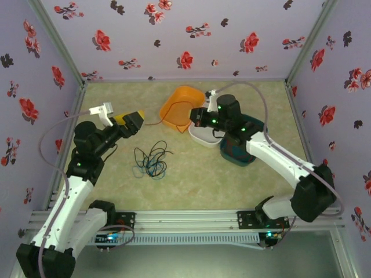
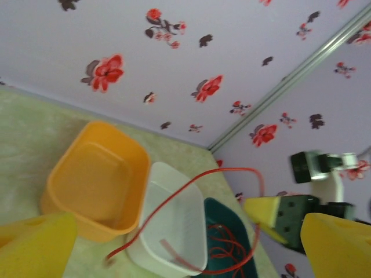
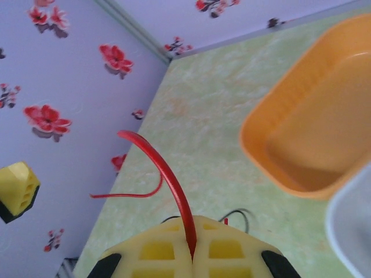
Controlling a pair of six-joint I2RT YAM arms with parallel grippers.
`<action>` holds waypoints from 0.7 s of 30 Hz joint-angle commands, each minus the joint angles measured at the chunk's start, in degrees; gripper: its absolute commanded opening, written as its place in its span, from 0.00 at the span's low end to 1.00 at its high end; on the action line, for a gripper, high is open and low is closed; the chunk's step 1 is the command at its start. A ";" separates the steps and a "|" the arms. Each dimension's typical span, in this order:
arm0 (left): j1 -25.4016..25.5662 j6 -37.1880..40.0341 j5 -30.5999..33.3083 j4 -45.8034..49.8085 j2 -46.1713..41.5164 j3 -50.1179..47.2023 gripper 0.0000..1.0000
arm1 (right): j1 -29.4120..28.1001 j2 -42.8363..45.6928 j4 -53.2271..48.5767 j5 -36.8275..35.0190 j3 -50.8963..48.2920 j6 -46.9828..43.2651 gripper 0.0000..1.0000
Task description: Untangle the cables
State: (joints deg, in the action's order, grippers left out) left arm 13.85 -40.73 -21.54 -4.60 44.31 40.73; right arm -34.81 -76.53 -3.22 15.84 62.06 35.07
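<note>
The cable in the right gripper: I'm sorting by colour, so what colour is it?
Red. The cable shows best in the right wrist view.

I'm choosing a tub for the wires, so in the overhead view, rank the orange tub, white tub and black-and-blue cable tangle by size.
1. orange tub.
2 and 3, unranked: cable tangle and white tub look about alike, and the right arm covers part of the white tub.
</note>
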 commanded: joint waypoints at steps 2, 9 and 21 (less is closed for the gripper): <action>-0.33 4.46 6.44 3.77 -3.09 -1.43 1.00 | 1.51 6.70 -11.40 -8.32 -0.63 -3.30 0.00; -0.33 6.28 10.10 6.24 -4.43 -2.93 1.00 | 4.16 15.02 -26.21 -17.99 3.22 -6.35 0.00; -0.33 5.08 11.08 4.81 -2.34 -4.11 1.00 | 7.40 20.37 -48.20 -31.18 11.36 -8.65 0.00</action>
State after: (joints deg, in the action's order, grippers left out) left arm 13.85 -36.21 -11.51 1.34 41.89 37.32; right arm -28.32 -57.10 -43.51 -9.61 70.91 27.57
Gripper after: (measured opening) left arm 0.996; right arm 0.046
